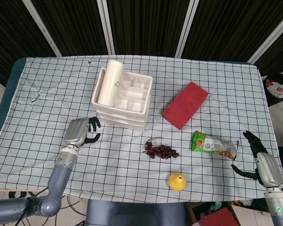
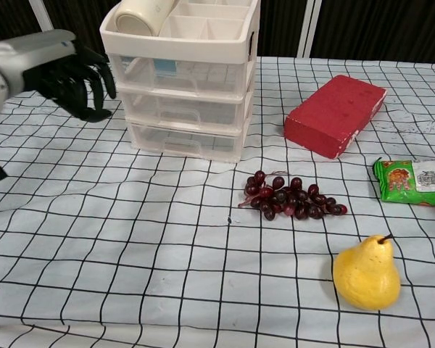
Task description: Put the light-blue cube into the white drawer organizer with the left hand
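The left hand [image 2: 67, 68] hangs just off the left side of the white drawer organizer [image 2: 203, 49], above the checked surface [image 2: 130, 239] and not touching the drawers. Its dark fingers are loosely curled and apart, with nothing between them. From above, the same hand sits near the organizer's front left corner, palm turned toward it.

The light-blue cube [image 2: 164, 65] is hard to make out. All I can find is a pale blue patch behind the cloudy front of the top drawer, at its left end. I take that to be the cube, already inside. If so, it lies to the right of the left hand and at about the same height, with the drawer front between them. The drawer looks pushed in, or nearly so. The patch is too blurred to show edges or which way the cube is turned, and the head view shows none of it, since the top tray covers the drawers.

A white roll [image 2: 141, 14] lies along the left side of the top tray, cut off by the frame edge in the chest view.

The right hand [image 1: 258, 157] is far across the surface, past the snack packet [image 1: 213, 144], fingers spread and empty. It is well apart from the organizer; the left hand is much the nearer.
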